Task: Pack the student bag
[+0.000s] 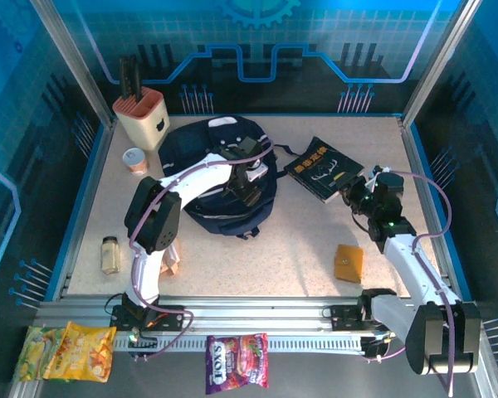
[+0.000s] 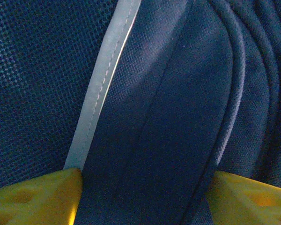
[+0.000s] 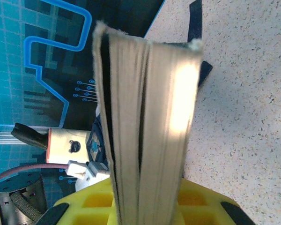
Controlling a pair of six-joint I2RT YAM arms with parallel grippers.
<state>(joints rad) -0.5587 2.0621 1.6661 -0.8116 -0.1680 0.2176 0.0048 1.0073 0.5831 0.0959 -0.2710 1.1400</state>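
Observation:
The student bag [image 1: 201, 148], a dark navy backpack, lies in the middle of the table towards the back. My left gripper [image 1: 249, 192] points down onto it. In the left wrist view its yellow fingers [image 2: 35, 197] press on either side of a wide navy fold of the bag [image 2: 154, 117] beside a grey stripe [image 2: 103, 84], and the left gripper [image 2: 145, 187] is closing on that fold. A black book [image 1: 319, 168] is lifted at one corner to the right of the bag. My right gripper [image 1: 354, 192] is shut on it, the page edges [image 3: 145, 117] standing between its jaws [image 3: 147, 206].
A cream knife block [image 1: 141, 116] and a small cup [image 1: 135, 160] stand at the back left. A spice jar [image 1: 109, 254] lies at the left edge and an orange packet [image 1: 349, 262] at the front right. Snack packs [image 1: 66, 352] [image 1: 236, 361] lie below the rail.

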